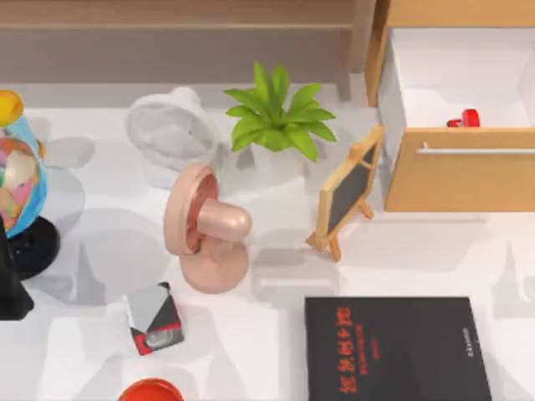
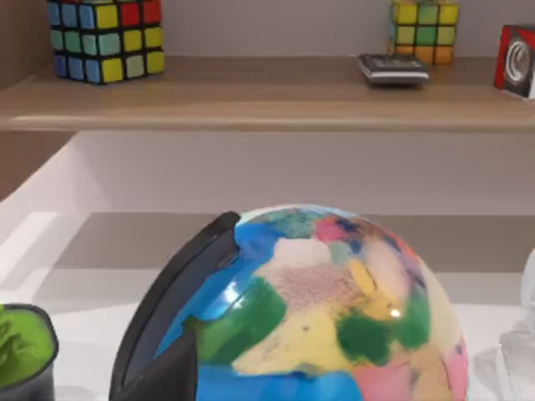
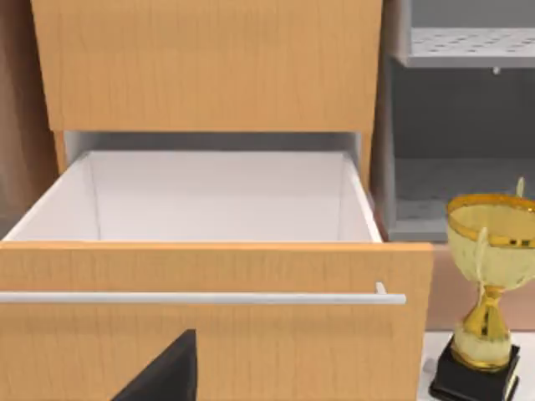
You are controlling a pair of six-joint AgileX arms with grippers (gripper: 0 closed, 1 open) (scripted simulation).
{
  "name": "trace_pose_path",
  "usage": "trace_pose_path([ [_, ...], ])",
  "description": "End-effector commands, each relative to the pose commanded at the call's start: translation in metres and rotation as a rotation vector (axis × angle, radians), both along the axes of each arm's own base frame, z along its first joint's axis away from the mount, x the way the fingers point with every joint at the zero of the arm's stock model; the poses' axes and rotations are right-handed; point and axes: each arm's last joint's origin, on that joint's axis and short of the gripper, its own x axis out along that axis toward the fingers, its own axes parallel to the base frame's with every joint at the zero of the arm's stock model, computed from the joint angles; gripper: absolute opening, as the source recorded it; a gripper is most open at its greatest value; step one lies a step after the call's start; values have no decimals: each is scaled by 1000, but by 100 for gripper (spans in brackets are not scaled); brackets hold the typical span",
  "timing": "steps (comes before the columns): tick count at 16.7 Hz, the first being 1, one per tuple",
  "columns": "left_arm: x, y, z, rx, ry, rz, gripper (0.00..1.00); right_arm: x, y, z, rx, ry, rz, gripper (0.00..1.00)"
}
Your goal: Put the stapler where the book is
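Observation:
The small red stapler (image 1: 465, 119) lies inside the open wooden drawer (image 1: 460, 171) at the back right, close behind its front panel. The large black book (image 1: 393, 347) with red characters lies flat at the front right of the table. A dark part of my left arm (image 1: 10, 288) sits at the table's left edge beside the globe (image 1: 17, 180), and the left wrist view looks over the globe (image 2: 318, 309). My right wrist view faces the drawer's front (image 3: 209, 326), with a dark piece of my right gripper (image 3: 167, 376) low in it.
A small chalkboard easel (image 1: 347, 192) stands between drawer and book. A pink fan (image 1: 205, 230), white fan (image 1: 171, 134) and potted plant (image 1: 276, 117) fill the middle. A red-black-silver box (image 1: 155, 317) and red dish (image 1: 150, 390) are front left. A gold trophy (image 3: 489, 284) stands beside the drawer.

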Motion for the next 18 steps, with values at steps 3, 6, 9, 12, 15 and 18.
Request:
trace_pose_path([
  [3, 0, 0, 0, 0, 0, 0, 100, 0, 0, 2, 0, 6, 0, 100],
  [6, 0, 0, 0, 0, 0, 0, 100, 1, 1, 20, -1, 60, 4, 100],
  [9, 0, 0, 0, 0, 0, 0, 100, 8, 2, 54, -2, 170, 12, 100],
  [12, 0, 0, 0, 0, 0, 0, 100, 31, 6, 97, -3, 328, 25, 100],
  [15, 0, 0, 0, 0, 0, 0, 100, 74, 11, 136, -6, 515, 43, 100],
  [18, 0, 0, 0, 0, 0, 0, 100, 136, 21, 159, -12, 720, 62, 100],
])
